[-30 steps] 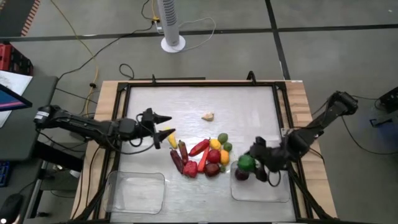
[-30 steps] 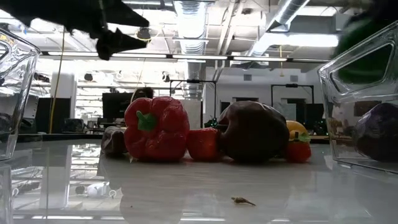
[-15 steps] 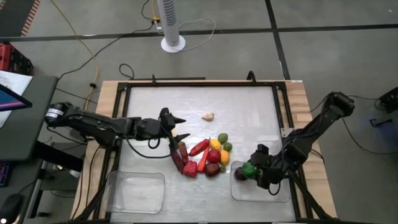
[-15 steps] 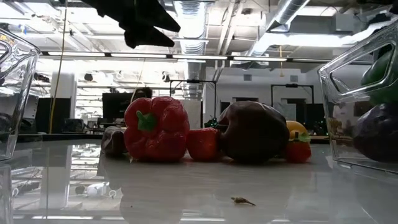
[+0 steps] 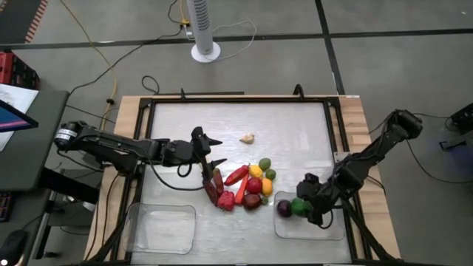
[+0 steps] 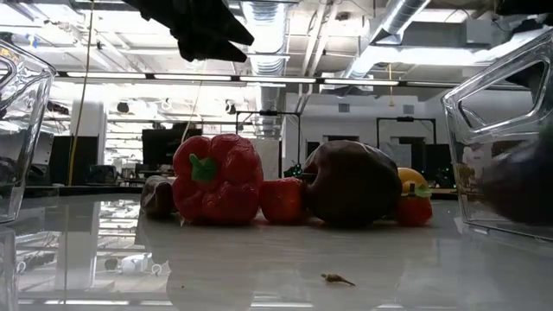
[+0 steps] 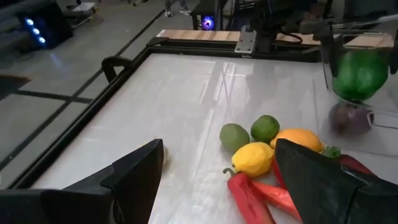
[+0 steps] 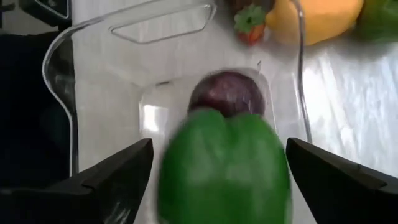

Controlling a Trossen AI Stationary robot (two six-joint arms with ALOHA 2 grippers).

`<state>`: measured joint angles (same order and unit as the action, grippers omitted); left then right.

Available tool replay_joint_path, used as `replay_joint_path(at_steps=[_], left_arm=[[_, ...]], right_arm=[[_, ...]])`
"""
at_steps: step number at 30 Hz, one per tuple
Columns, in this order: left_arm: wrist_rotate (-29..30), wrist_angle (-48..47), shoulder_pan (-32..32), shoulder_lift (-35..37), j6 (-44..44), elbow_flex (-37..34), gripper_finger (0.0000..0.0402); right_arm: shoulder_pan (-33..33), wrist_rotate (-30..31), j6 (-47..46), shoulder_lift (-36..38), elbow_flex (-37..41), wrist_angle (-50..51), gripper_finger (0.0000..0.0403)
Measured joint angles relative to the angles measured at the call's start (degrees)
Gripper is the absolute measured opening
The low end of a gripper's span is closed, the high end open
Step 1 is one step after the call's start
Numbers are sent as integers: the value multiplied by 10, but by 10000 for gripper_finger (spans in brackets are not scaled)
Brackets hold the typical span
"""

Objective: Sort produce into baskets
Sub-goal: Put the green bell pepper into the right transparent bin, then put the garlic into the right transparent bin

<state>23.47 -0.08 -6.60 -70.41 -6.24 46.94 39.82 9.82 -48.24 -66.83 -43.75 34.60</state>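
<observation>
The right gripper (image 5: 304, 207) reaches low over the right basket (image 5: 336, 230), fingers spread either side of a green pepper (image 8: 225, 167) that lies in the basket beside a dark purple piece (image 5: 284, 207). The left gripper (image 5: 209, 153) stretches across the tabletop (image 5: 288, 125), fingers spread and empty, above the produce pile (image 5: 242, 186) (peppers, limes, a lemon). The left basket (image 5: 161, 227) sits near the front edge.

Glossy plastic-looking produce (image 5: 240, 185) on smooth, reflective tabletop (image 5: 222, 125); clear shiny plastic baskets (image 5: 161, 229); pale wood table edging (image 5: 356, 118); matt dark gripper fingers (image 7: 130, 177).
</observation>
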Motion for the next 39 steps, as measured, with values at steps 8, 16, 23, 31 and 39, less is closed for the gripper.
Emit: replay_joint_path(at_steps=[8, 16, 23, 31, 39], left_arm=[[-47, 1, 52, 0, -19, 0, 303], [-171, 9, 123, -52, -55, 7, 306], [-183, -7, 151, -188, 18, 89, 307], [-223, -69, 195, -333, 87, 218, 307], [-227, -79, 222, -418, 111, 272, 307]], right_arm=[[-37, 5, 61, 2, -43, 44, 385], [-73, 164, 138, 28, -24, 65, 381], [-149, 189, 213, 106, 50, -3, 369], [-223, 218, 339, 181, 133, -172, 362], [-259, 214, 367, 209, 207, -287, 353]])
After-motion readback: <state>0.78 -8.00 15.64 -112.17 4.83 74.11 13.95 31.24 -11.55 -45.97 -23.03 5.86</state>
